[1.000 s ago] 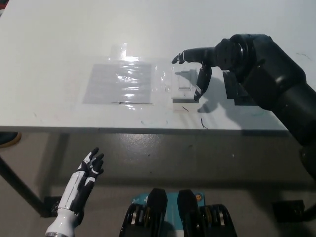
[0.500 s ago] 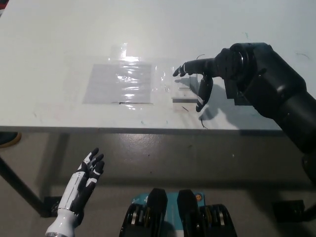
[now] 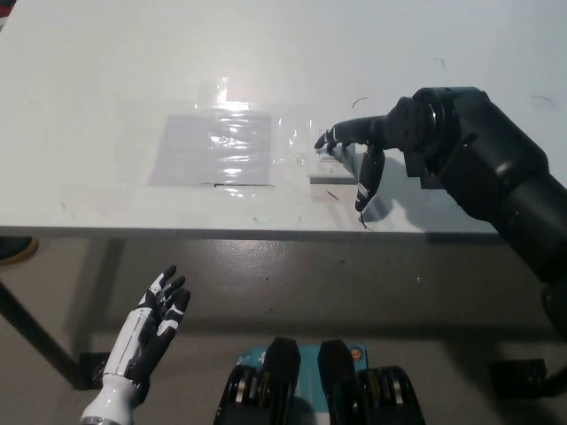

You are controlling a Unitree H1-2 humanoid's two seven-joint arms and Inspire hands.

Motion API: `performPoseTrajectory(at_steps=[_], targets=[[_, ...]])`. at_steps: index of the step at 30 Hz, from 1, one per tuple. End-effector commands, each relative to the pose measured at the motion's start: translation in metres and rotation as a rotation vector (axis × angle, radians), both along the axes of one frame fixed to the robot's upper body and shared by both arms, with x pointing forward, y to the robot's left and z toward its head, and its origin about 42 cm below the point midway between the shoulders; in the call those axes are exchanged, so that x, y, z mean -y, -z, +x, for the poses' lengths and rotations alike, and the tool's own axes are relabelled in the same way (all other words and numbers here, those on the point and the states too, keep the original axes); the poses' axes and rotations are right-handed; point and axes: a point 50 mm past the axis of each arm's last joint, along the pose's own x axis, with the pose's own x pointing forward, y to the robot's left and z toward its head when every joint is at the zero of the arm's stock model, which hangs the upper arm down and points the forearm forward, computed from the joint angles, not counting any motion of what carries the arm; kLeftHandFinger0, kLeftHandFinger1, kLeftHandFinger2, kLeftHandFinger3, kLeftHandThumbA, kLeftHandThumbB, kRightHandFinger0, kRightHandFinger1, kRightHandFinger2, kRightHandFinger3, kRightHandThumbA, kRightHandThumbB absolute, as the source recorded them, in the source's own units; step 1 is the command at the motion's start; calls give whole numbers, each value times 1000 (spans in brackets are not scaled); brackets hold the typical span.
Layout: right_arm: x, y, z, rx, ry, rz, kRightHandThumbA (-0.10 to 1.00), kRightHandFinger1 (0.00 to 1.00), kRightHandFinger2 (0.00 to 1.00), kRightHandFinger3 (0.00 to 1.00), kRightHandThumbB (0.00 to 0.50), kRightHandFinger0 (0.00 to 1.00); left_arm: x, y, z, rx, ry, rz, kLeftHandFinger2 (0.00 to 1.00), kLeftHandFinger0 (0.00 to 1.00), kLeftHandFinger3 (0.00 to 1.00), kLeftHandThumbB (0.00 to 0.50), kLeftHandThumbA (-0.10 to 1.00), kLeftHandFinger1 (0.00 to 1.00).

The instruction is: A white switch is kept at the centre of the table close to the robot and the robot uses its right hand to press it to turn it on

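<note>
A white switch (image 3: 329,160) sits on the white table (image 3: 106,80) near its front edge, right of centre, mostly covered by my black right hand (image 3: 363,146). That hand is low over the switch with its fingers spread. One finger stretches left across the switch's top edge and appears to touch it. Another finger hangs down along the switch's right side. Nothing is held in it. My white left hand (image 3: 159,310) rests below the table's front edge at the lower left, open and holding nothing.
A grey taped sheet (image 3: 213,149) with shiny plastic over it lies on the table just left of the switch. The table's front edge (image 3: 266,232) runs across the picture. A dark table leg (image 3: 31,332) slants at the lower left.
My right hand has come down and moved slightly right, from hovering above the switch to resting on it. The switch is now more hidden. My left hand has not moved.
</note>
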Motion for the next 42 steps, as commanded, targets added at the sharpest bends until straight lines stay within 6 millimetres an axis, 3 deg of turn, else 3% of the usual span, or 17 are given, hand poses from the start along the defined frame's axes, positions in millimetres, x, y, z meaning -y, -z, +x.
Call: performPoseTrajectory(at_steps=[1, 8, 13, 16, 23, 29, 32, 34, 36, 39, 42], targets=[[1, -25, 5, 51, 13, -23, 1000, 1000, 1000, 1000, 338, 1000, -1, -11, 3, 60, 19, 19, 1000, 1000, 1000, 41, 762, 1000], [1, -9, 4, 25, 2, -44, 1000, 1000, 1000, 1000, 320, 1000, 0, -11, 3, 63, 19, 17, 1000, 1000, 1000, 47, 766, 1000], [-1, 8, 0, 6, 3, -84, 1000, 1000, 1000, 1000, 342, 1000, 1, -13, 5, 68, 20, 16, 1000, 1000, 1000, 35, 777, 1000], [-1, 19, -5, -10, -10, -112, 1000, 1000, 1000, 1000, 310, 1000, 0, -13, 4, 65, 21, 20, 1000, 1000, 1000, 39, 786, 1000], [6, 45, -15, -83, 0, -132, 1000, 1000, 1000, 1000, 303, 1000, 0, -4, -6, 24, 18, 14, 1000, 1000, 1000, 34, 789, 1000], [9, 49, -18, -96, 20, -132, 1000, 1000, 1000, 1000, 317, 1000, 1, 0, -9, 23, 20, 21, 1000, 1000, 1000, 30, 779, 1000], [7, 33, -15, -73, 17, -123, 1000, 1000, 1000, 1000, 328, 1000, 0, -1, -9, 26, 16, 22, 1000, 1000, 1000, 26, 774, 1000], [11, 7, -9, -39, 15, -69, 1000, 1000, 1000, 1000, 308, 1000, 1, -4, -7, 25, 18, 18, 1000, 1000, 1000, 5, 766, 1000], [18, -25, -5, 24, 10, -2, 1000, 1000, 1000, 1000, 363, 1000, 1, -5, -5, 31, 18, 15, 1000, 1000, 1000, 7, 761, 1000], [25, -71, 1, 98, 20, 85, 1000, 1000, 1000, 1000, 347, 1000, 0, -7, -2, 43, 16, 14, 1000, 1000, 1000, 20, 764, 1000], [41, -130, -2, 196, 4, 260, 1000, 1000, 1000, 1000, 280, 1000, 2, -12, 1, 43, 15, 14, 1000, 1000, 1000, 37, 777, 1000]])
